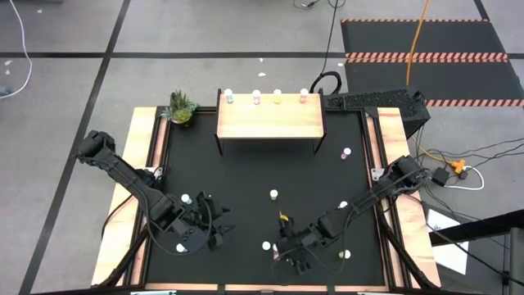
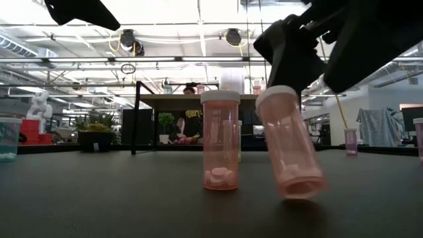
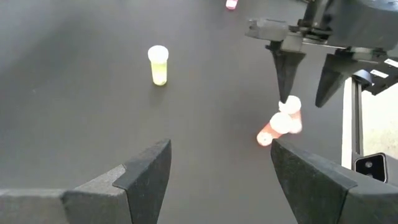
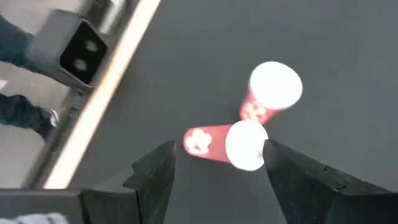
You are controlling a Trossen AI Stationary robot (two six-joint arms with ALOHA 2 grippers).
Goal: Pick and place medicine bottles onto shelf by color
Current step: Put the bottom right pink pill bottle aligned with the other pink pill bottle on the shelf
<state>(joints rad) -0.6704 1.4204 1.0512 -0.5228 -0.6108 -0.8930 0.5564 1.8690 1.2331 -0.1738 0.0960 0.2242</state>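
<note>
1. The right claw (image 4: 214, 163) is hovering low over the front of the desk (image 1: 246, 176), fingers spread and gripping nothing, one finger to each side of the white cap of a tilted pink bottle (image 4: 221, 143).
2. That tilted pink bottle (image 2: 291, 142) is leaning, with its base edge on the desk. I cannot tell whether a finger is touching it. An upright pink bottle (image 2: 219, 140) is standing just beside it; from above their caps are looking nearly touching.
3. The left claw (image 3: 217, 168) is waiting near the front left of the desk, also spread and empty, looking across at the pair and at a yellow bottle (image 3: 158, 65) standing well apart.
4. Handling guess: the bottles are looking like thin hard plastic, nearly empty, so light, stiff and slick. They are tipping easily, as the leaning one shows.
5. Best hold is probably across the body just below the cap; the rounded wall may be slipping if squeezed off-centre.
6. Room: the neighbour bottle is crowding one side, so a closing finger could be knocking it over.
7. The front edge of the desk is near, and open desk is lying between the pair and the shelf (image 1: 270, 123).
8. Four bottles are already sitting in a row at the shelf's far edge. Its front half is looking free.
</note>
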